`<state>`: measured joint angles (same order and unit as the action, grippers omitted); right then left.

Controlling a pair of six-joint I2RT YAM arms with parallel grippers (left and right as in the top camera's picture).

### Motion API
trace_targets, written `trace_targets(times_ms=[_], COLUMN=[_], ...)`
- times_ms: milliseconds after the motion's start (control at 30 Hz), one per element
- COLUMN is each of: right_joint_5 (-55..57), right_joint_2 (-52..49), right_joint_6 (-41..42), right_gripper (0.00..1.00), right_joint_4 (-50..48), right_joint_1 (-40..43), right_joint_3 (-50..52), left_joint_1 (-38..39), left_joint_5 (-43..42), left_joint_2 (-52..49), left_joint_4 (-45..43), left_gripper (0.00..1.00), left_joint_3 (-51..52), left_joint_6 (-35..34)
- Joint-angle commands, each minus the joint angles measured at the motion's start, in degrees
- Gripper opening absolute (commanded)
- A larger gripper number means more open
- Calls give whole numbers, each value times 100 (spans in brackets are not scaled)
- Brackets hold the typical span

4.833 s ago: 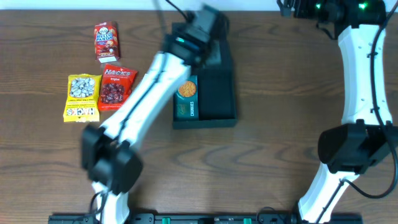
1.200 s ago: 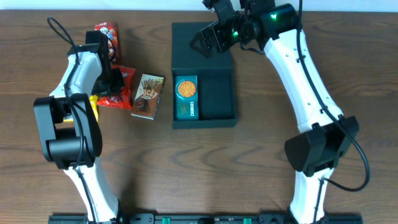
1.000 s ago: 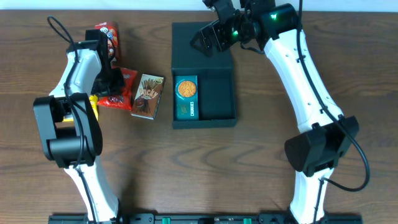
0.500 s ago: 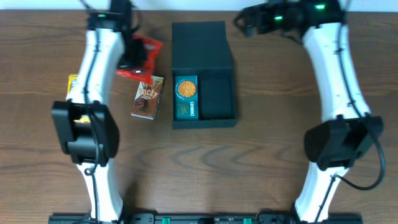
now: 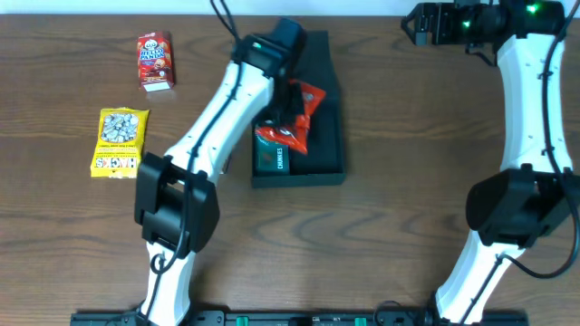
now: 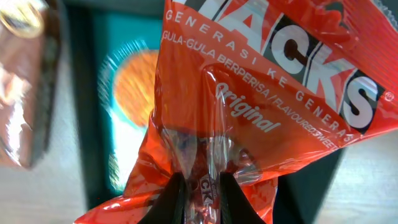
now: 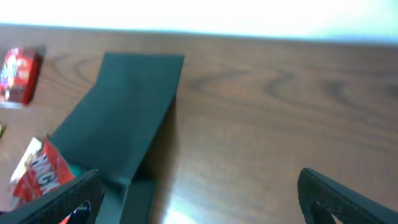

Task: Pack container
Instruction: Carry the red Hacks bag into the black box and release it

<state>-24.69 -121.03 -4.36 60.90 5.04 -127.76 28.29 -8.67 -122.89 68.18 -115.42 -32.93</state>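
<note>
Left end effector (image 6: 204, 194) is pinched narrow on the red Hacks packet (image 5: 292, 116). From overhead, that packet hangs right over the container (image 5: 326, 136), which sits upper centre of the frame on the counter (image 5: 408, 199), its lid (image 5: 313, 50) flapped back toward the top edge. The left arm crosses the box's left side there, so go to the left wrist view. Two dark fingers (image 6: 176, 198) clamp the packet's crinkled edge at the bottom of the frame. Behind the red foil lies the teal cookie packet (image 6: 130, 93) inside the container, an orange disc on it, a bit blurred. Upper left of that same view, a brown packet (image 6: 25, 74) lies just outside the box wall; overhead can't show it, the arm covers it. Right end effector (image 7: 199, 180) is spread wide and holds nothing, up in the top right corner of the overhead frame, well apart from the box. Its own camera catches the lid's inner face and the red packet at lower left. A small red box (image 5: 155, 61) and a yellow packet (image 5: 120, 142) lie at upper left of the overhead frame
</note>
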Motion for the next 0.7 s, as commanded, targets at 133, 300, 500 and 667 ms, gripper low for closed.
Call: trace_targets(times_ms=[133,300,500,667], right_joint_5=[-671,-1429,-1545,-1543], right_joint_2=[122,273,625,767], right_joint_6=[-1729,-2151,-2212,-2212], right_gripper=[99,98,99,99], right_joint_4=[1305,1906,2155,2208], right_joint_1=[-129,-15,33,20], right_joint_3=[-118,-118,-118,-118], left_joint_1=[457,546,791,951], left_joint_5=[-26,-190,131,166], left_joint_2=[190,192,192,190], left_joint_4=[-4,-452,-828,-1016], left_gripper=[6,6,6,6], left_joint_3=[323,833,929,929], left_joint_6=[-616,-1056,-2079,-2225])
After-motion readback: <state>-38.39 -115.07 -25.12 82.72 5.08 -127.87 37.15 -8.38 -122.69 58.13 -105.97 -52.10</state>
